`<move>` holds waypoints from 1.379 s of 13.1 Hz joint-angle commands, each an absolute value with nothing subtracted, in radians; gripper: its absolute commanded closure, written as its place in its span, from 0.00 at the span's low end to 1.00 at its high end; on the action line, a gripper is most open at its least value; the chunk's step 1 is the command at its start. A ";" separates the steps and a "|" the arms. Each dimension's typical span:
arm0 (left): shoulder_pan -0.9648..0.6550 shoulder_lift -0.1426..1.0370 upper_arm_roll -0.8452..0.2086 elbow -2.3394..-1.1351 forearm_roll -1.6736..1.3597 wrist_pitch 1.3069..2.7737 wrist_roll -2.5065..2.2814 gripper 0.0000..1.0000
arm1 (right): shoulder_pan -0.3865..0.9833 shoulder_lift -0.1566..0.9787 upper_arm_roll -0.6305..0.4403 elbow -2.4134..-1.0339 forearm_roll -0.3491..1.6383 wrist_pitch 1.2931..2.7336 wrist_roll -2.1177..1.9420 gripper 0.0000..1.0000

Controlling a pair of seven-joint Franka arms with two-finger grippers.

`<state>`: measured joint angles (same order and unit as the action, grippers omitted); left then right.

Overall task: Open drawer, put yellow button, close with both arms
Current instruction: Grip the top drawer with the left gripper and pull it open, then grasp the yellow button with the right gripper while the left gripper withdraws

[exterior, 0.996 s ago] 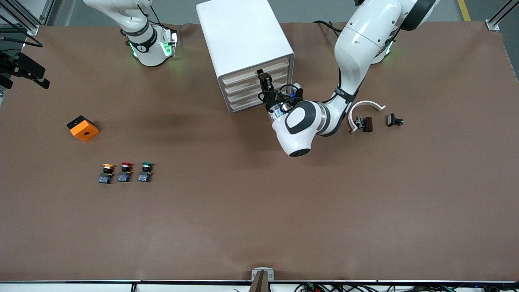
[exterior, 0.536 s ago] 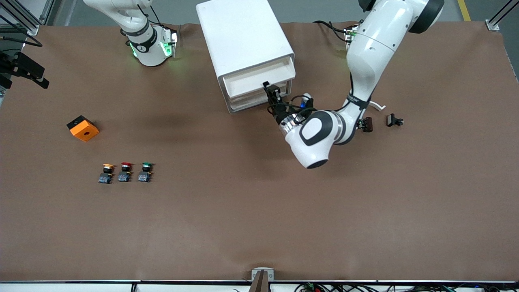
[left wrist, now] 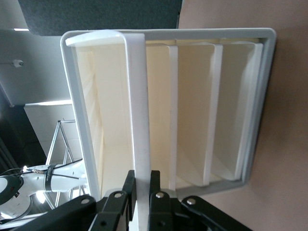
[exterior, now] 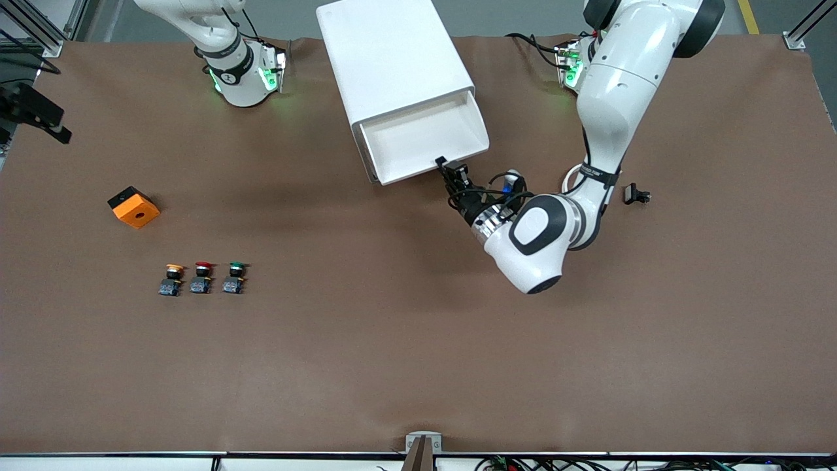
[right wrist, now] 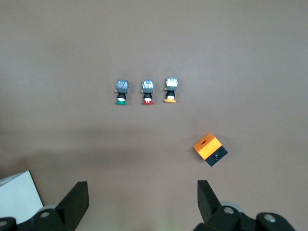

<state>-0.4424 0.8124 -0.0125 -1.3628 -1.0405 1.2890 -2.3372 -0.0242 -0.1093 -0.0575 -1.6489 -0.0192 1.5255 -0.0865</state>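
Front view, brown table (exterior: pixel 418 366), left end effector (exterior: pixel 451 171) grasping drawer (exterior: pixel 425 137), right end effector (right wrist: pixel 142 199) released.

Brown bench (exterior: pixel 418 366) carrying: white cabinet (exterior: pixel 392 59) at the robots' edge; orange block (exterior: pixel 133 207) and three pushbuttons, yellow button (exterior: pixel 172 279) included, toward the right arm's end; black clip (exterior: pixel 635 193) toward the left arm's end.

Colours here: brown table (exterior: pixel 392 366), white cabinet (exterior: pixel 386 59) with a cream-white drawer (exterior: pixel 422 140), glossy white arms with black joint rings, and black on the left gripper (exterior: pixel 451 171) and right gripper (right wrist: pixel 142 202). The yellow button (exterior: pixel 172 279) has a yellow-orange cap, black neck, blue-grey base; its neighbours are the red-capped button (exterior: pixel 202 277) and green-capped button (exterior: pixel 235 277). Orange block (exterior: pixel 134 207) with a black side
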 commanded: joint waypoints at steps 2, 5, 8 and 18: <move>-0.425 0.834 0.002 -1.312 -1.052 1.354 -2.336 1.00 | -0.025 0.061 -0.063 -1.600 -0.055 1.542 -0.101 0.00; -0.425 0.836 0.009 -1.308 -1.052 1.396 -2.336 0.96 | -0.047 0.147 -0.069 -1.574 -0.058 1.592 -0.104 0.00; -0.425 0.831 0.015 -1.307 -1.049 1.397 -2.327 0.00 | -0.075 0.172 -0.068 -1.675 -0.020 1.736 -0.040 0.00; -0.429 0.795 0.254 -1.206 -1.011 1.396 -1.903 0.00 | -0.103 0.398 -0.067 -1.996 0.003 2.435 -0.003 0.00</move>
